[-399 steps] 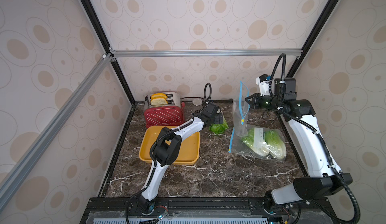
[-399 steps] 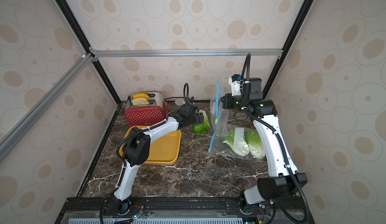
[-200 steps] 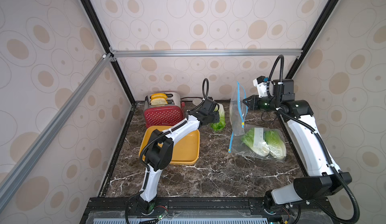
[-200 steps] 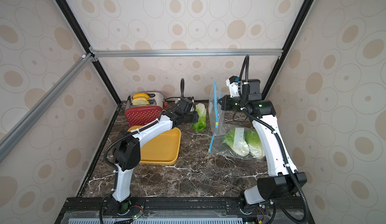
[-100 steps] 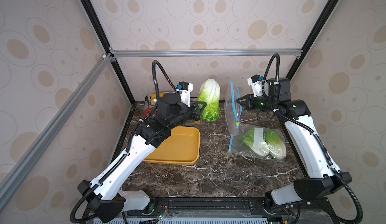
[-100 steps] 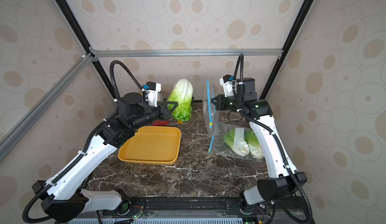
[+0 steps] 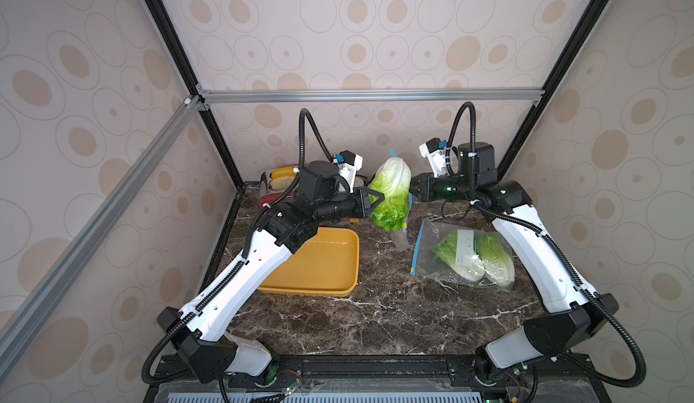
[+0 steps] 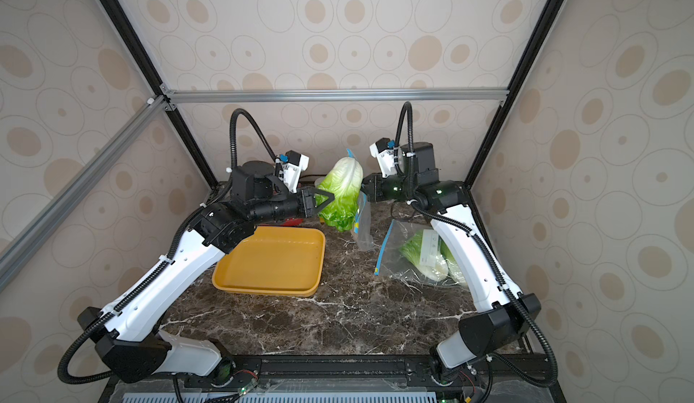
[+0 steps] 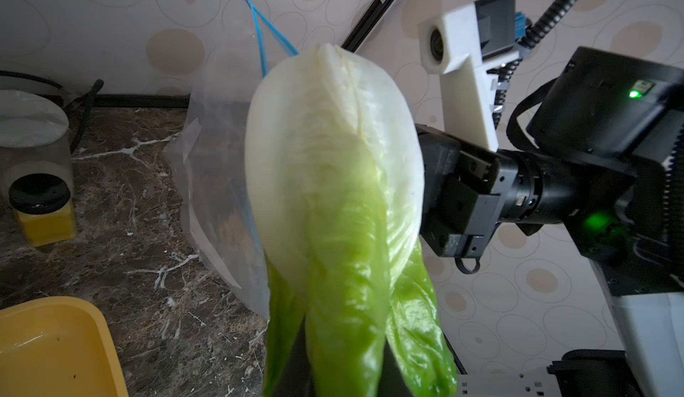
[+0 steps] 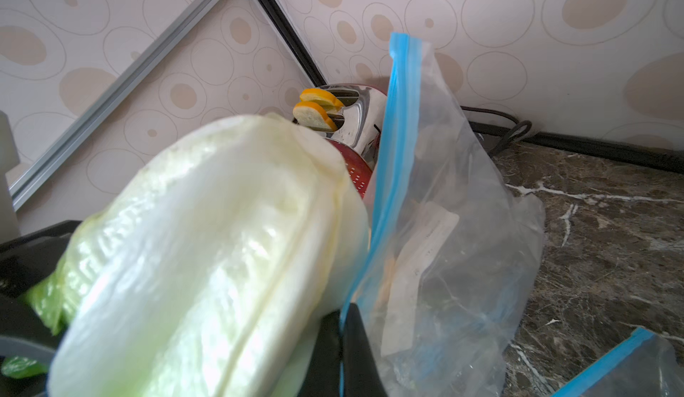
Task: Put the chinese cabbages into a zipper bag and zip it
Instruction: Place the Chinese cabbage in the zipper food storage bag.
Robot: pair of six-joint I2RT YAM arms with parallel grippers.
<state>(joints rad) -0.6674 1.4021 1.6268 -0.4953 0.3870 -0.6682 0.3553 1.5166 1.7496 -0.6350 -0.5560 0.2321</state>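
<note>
My left gripper (image 7: 376,201) is shut on the green leafy end of a chinese cabbage (image 7: 391,189), held in the air with its white base up. In the left wrist view this cabbage (image 9: 333,191) hides the fingertips. My right gripper (image 10: 343,343) is shut on the blue zip strip of a clear zipper bag (image 10: 444,228) that hangs right behind the cabbage (image 10: 214,258). The cabbage rests against that strip, outside the film. A second zipper bag (image 7: 443,269) lies flat at the right with two chinese cabbages (image 7: 456,256) (image 7: 495,260) inside, its blue strip closed.
An empty yellow tray (image 7: 319,266) sits under my left forearm. A red toaster (image 10: 351,132) with two bread slices stands in the back left corner. A small jar with a black lid (image 9: 40,210) and a black cable (image 10: 510,132) are by the back wall.
My left arm has lifted the cabbage off the table and carried it right, up against the hanging bag. My right gripper has brought the bag left toward it.
</note>
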